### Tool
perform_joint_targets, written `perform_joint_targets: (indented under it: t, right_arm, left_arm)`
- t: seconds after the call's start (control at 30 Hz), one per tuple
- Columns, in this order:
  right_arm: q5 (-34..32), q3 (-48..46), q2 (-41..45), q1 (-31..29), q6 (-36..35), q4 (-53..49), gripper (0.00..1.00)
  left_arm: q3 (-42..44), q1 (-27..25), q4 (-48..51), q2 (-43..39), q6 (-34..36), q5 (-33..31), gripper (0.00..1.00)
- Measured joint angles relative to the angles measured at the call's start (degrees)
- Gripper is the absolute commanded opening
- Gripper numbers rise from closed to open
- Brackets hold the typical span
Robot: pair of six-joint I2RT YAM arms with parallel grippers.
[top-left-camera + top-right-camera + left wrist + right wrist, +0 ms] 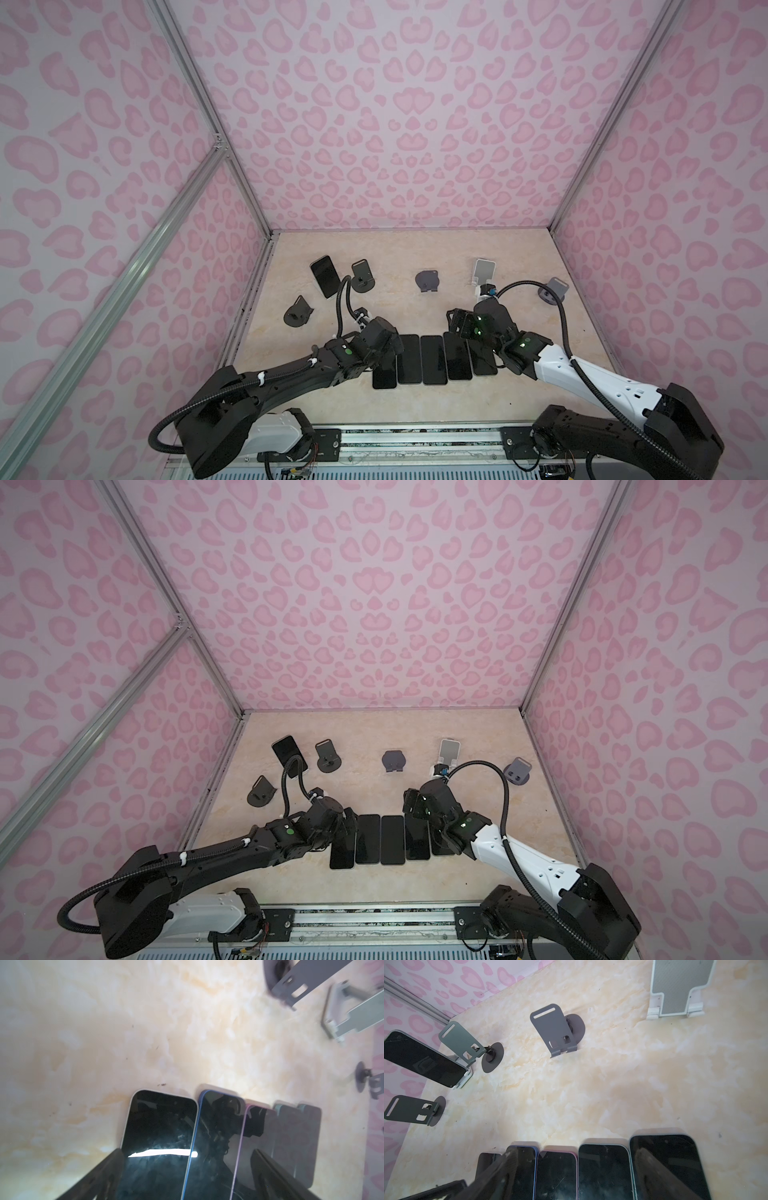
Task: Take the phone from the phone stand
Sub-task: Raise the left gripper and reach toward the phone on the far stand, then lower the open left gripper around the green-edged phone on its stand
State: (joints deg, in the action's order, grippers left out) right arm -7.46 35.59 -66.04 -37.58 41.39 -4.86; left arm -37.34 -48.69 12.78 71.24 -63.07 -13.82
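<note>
A dark-screened phone (325,276) with a pale edge stands propped, tilted back, in a light phone stand (465,1080) at the table's (415,409) far-left corner.

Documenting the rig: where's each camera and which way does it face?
Top views: high behind the robot, looking down and forward at the table; left arm and right arm show.
Left wrist: on the left arm, past the left tool over the row of phones.
Right wrist: on the right arm, past the right tool toward the stands.
Shared: all show the row of phones.
</note>
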Motion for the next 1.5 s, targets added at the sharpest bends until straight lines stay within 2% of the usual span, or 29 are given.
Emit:
perform_joint_targets:
  t: [0.13, 0.27, 0.4, 0.63, 0.83, 1.03, 1.23, 1.5]
  right_arm:
    - [0.9, 2.3, -1.6, 0.7, -2.0, 0.5, 0.91]
    - [3.1, 4.2, -4.5, 0.9, -4.0, 2.8, 0.91]
    - [5.5, 5.5, -8.1, 1.5, -5.4, 5.5, 0.92]
    - [9.7, 5.4, -9.6, 4.7, -7.1, 9.1, 0.92]
    - [11.6, -0.1, -9.6, 6.8, -6.9, 14.3, 0.93]
    - [11.0, -3.6, -9.2, 9.3, -4.7, 17.5, 0.94]
    - [11.6, -4.4, -9.0, 9.5, -4.3, 20.0, 0.94]
    - [11.5, -4.6, -7.1, 9.5, -4.1, 20.2, 0.95]
  left_arm:
    - [-6.9, 0.9, 5.9, -3.2, 3.4, -6.0, 0.96]
    - [-15.8, 3.0, 12.2, -2.3, 6.9, -13.4, 0.96]
    - [-24.3, 6.3, 18.2, 3.1, 8.8, -22.6, 0.96]
    - [-36.7, 14.3, 28.2, 17.7, 5.4, -35.6, 0.96]
    - [-43.7, 20.7, 30.6, 27.3, 6.1, -38.1, 0.96]
    - [-47.8, 21.7, 31.2, 32.8, 7.5, -39.5, 0.96]
    - [-50.6, 22.8, 33.9, 37.0, 5.2, -40.0, 0.96]
    - [-50.4, 24.3, 33.1, 39.1, 5.3, -39.3, 0.96]
